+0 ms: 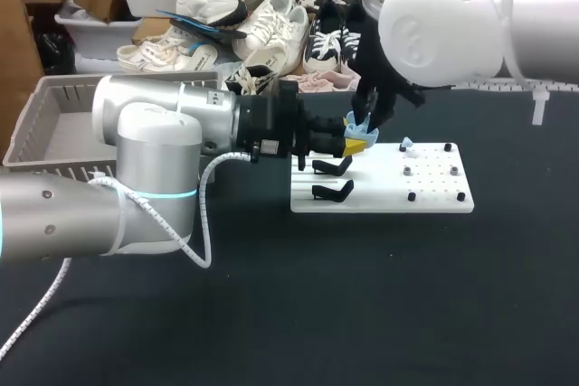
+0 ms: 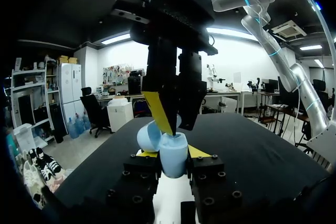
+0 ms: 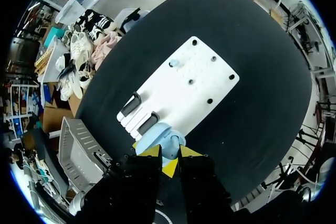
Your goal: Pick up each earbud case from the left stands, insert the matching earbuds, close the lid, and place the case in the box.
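Now, done: case (image 3: 160, 137) off the stands (image 1: 332, 167), lid open.
Left claw (image 2: 172, 153): clamped on case.
Right claw (image 3: 169, 153): at the case; grip cannot be told.
Remaining: earbud (image 1: 406, 143), lid, box (image 1: 54, 101).

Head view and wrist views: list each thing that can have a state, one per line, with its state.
earbud case: lid open, held above the board.
left gripper: shut on the earbud case.
right gripper: at the case's opening; grip unclear.
two black stands: both empty.
blue earbud: on the white board, not in the case.
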